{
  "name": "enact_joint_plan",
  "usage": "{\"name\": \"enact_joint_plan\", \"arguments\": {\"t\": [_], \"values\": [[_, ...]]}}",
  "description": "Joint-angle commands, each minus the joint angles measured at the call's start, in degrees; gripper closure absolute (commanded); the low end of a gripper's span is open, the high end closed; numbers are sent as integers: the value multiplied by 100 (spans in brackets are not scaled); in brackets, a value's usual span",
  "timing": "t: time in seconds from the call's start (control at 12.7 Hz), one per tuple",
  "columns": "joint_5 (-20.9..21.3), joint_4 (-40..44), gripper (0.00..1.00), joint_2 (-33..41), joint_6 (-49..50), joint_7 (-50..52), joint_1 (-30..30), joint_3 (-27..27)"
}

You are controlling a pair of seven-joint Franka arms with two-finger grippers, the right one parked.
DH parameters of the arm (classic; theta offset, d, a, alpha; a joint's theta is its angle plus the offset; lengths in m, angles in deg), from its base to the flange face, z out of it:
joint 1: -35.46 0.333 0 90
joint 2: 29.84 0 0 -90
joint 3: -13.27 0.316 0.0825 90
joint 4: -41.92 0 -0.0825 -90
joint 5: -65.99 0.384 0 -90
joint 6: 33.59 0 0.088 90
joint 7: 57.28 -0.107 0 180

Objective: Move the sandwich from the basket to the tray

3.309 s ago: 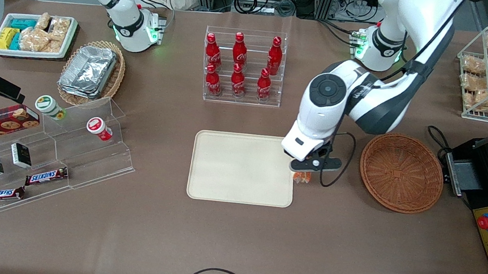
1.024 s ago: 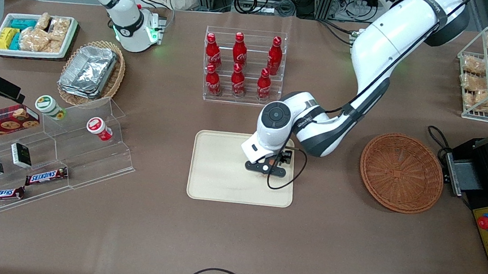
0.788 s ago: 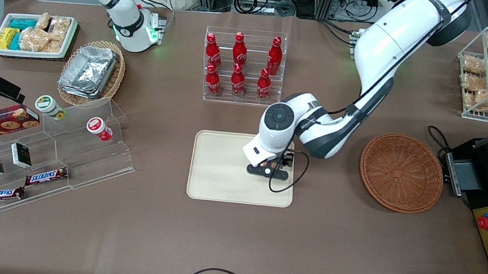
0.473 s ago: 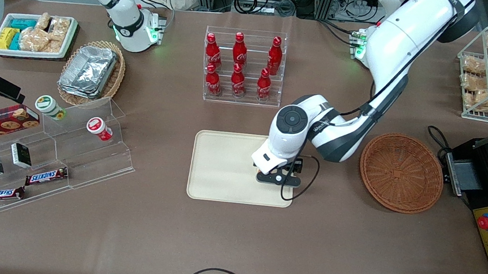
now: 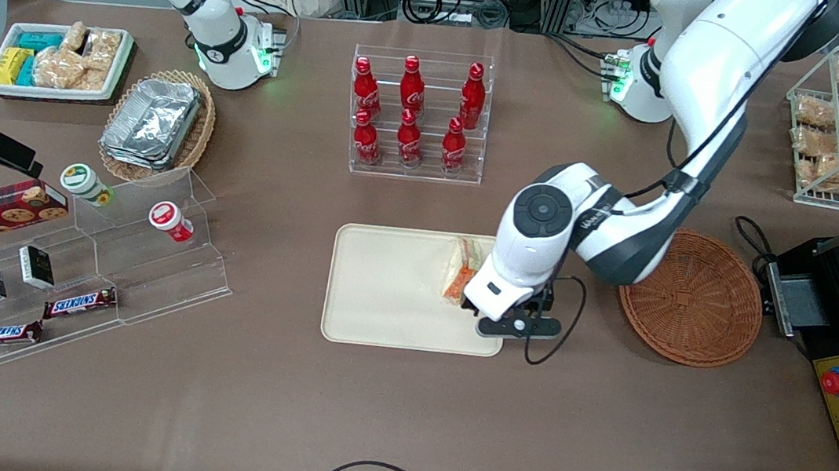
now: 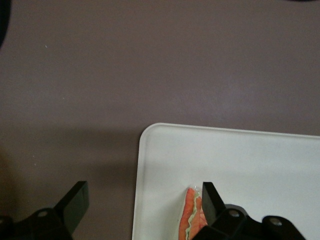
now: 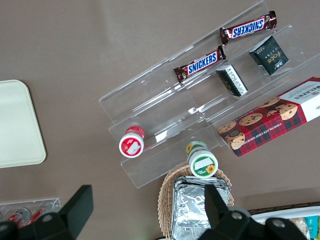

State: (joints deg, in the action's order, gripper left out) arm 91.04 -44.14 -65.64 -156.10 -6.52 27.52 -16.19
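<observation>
Left arm bent low, wrist pointing down, gripper fingers spread wide apart

The open claw hovers over the cream rectangular tray's corner nearest the round reddish-brown wicker basket, just beside the triangular white-bread sandwich; bare brown counter lies between tray and basket.

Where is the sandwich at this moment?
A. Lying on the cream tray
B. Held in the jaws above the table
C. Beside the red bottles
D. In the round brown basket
A: the sandwich lies on the tray, near its edge toward the basket, and the open gripper holds nothing.
</observation>
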Motion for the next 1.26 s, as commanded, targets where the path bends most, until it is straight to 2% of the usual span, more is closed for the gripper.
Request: {"name": "enact_joint_plan", "arguments": {"t": [0.0, 0.47, 0.79, 0.95, 1.18], "values": [[-44, 124, 0, 205, 245, 380, 170, -15], [-53, 220, 0, 645, 710, 408, 942, -15], [-53, 406, 0, 741, 1098, 312, 1233, -6], [-61, 310, 0, 899, 1185, -46, 1391, 2], [-560, 64, 0, 1329, 1230, -995, 1577, 334]]}}
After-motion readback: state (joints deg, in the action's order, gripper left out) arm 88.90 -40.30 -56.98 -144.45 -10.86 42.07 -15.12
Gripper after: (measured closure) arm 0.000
